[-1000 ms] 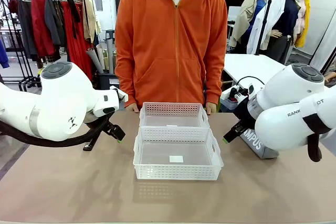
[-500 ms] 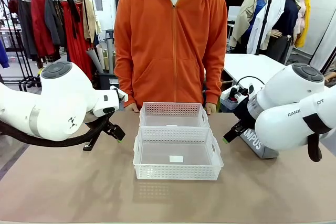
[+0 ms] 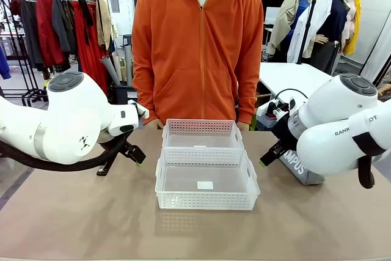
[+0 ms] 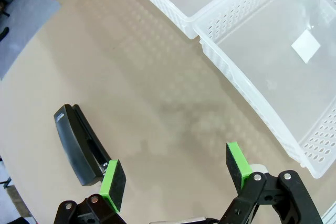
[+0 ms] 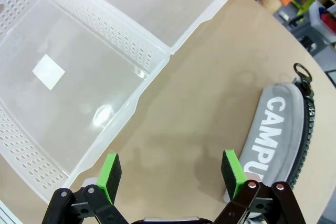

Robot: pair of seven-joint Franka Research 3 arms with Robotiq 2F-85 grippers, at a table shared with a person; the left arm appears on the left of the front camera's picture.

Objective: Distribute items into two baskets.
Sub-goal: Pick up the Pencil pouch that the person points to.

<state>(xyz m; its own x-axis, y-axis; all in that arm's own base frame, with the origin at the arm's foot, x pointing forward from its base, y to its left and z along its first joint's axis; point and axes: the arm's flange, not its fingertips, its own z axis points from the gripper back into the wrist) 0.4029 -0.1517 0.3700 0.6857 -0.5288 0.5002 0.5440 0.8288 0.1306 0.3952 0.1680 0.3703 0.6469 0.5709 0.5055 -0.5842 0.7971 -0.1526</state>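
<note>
On our side of the counter point(image 3: 91, 224) we see bare tan surface up to the nearer basket point(image 3: 206, 203), a translucent white tray with lattice walls and a white sticker point(image 3: 205, 185) on its floor. Touching its far wall stands the farther basket point(image 3: 201, 128), the two set end to end at the middle. To the left of them our left arm point(image 3: 61, 123) hangs over the counter; the left jaws stand wide apart and grip nothing, and in the left wrist view the black stapler point(image 4: 79, 148) lies flat on the counter just beside one of the green pads point(image 4: 113, 179), well apart from both baskets. To the right our right arm point(image 3: 342, 132) hangs likewise, the right jaws also spread wide and holding nothing. The grey CAMPUS pouch point(image 5: 281, 135) lies flat on the counter near the baskets' right side, black zipper along its outer edge, partly hidden behind the arm in the front view. Beyond the far edge a person point(image 3: 198, 47) in an orange hoodie stands facing us, with a clothes rack point(image 3: 61, 16) behind.
</note>
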